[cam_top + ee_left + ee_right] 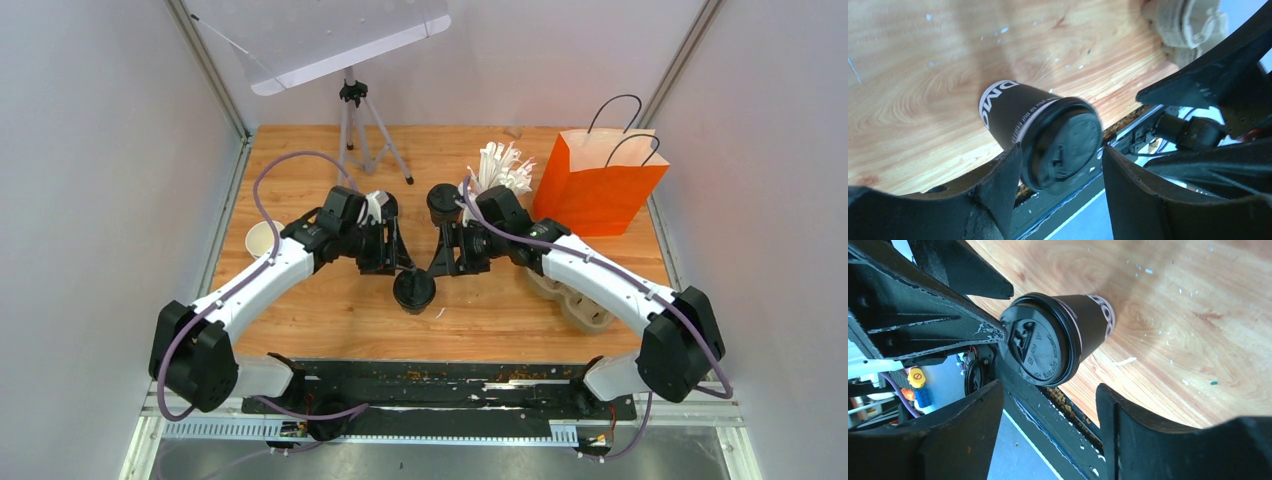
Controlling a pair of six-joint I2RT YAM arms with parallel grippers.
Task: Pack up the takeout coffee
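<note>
Black lid (1038, 347) on dark cup (1005, 114)

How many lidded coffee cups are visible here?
3 lidded cups: one mid-table between left claw and right claw, one by the straws behind the right arm, one, partly hidden, behind the left arm. Arms may hide more.

Top view: the pulp tray (583, 316), at 4 o'clock of the frame, is largely covered by the right arm (600, 275). A second lidded cup (441, 200), at 12 o'clock, has its wall partly showing below the lid. Of the central takeout cup (413, 290), the lid and part of the wall show.
Left wrist view: the cup's lettering is cut short by the wall's curve, the lid is blurred, and the pulp tray runs off the edge at 1 o'clock.
Right wrist view: the lid embossing is hard to read.
</note>
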